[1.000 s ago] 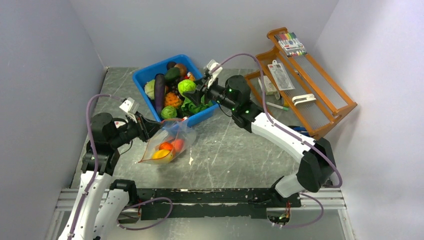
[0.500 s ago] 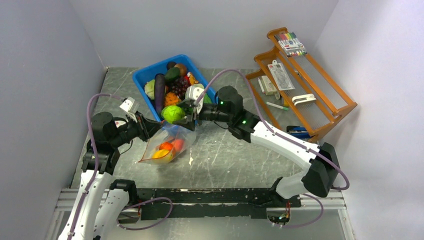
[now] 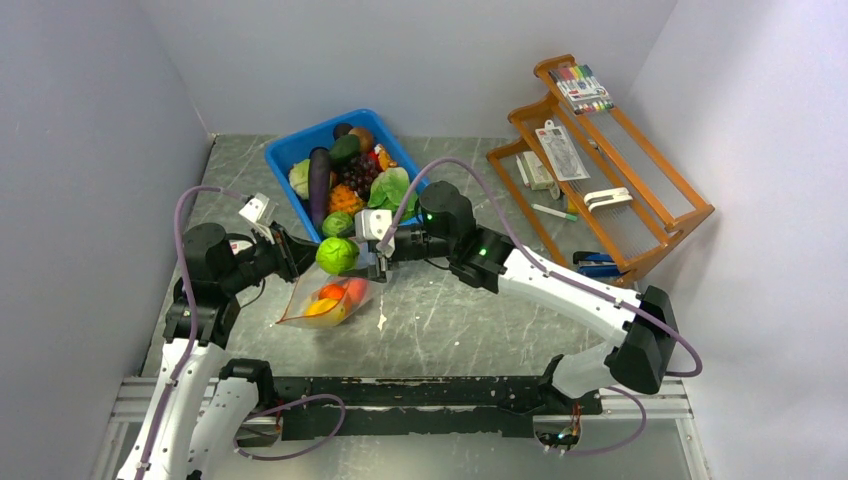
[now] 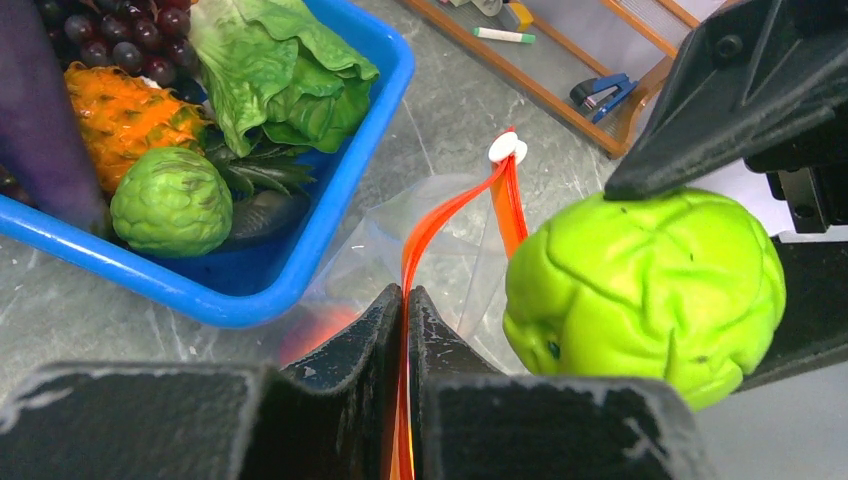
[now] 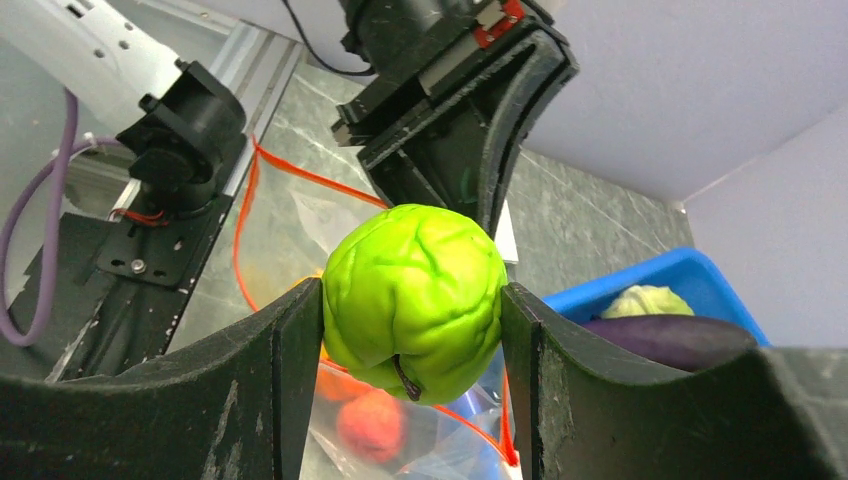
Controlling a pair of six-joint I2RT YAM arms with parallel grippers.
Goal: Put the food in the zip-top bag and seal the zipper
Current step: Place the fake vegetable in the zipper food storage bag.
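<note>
The green cabbage ball [image 4: 645, 290] hangs in the air just above the mouth of the zip-top bag [image 3: 335, 300], clamped across its widest part between the two fingers of my right gripper [image 5: 412, 330]. I judge it a light, hollow toy. Its lobed skin looks smooth, so a grip off the middle could squirt it out, and once loose it would roll. The hold across the equator is the right one.

The bag is the tricky part: thin, clear and floppy, with no shape of its own. My left gripper [image 4: 405, 310] is pressed tight on the red-orange zipper [image 4: 450, 215], pinching one lip and holding it up off the tabletop [image 3: 470, 320]. The other lip sags away, which leaves a wide opening. The ball looks clearly smaller than that gap, so I expect it to clear the strip unless it is dropped well off centre. Orange-red and yellow pieces [image 3: 330, 298] already lie in the bottom of the bag.

A second ago the right gripper held this ball over the blue bin [image 3: 290, 155]. Half a second ago it was at the bin's near rim. Now it is beside the left gripper, above the bag. The left gripper and bag have not visibly shifted, and the lettuce leaf [image 3: 392, 188] in the bin is uncovered.
</note>
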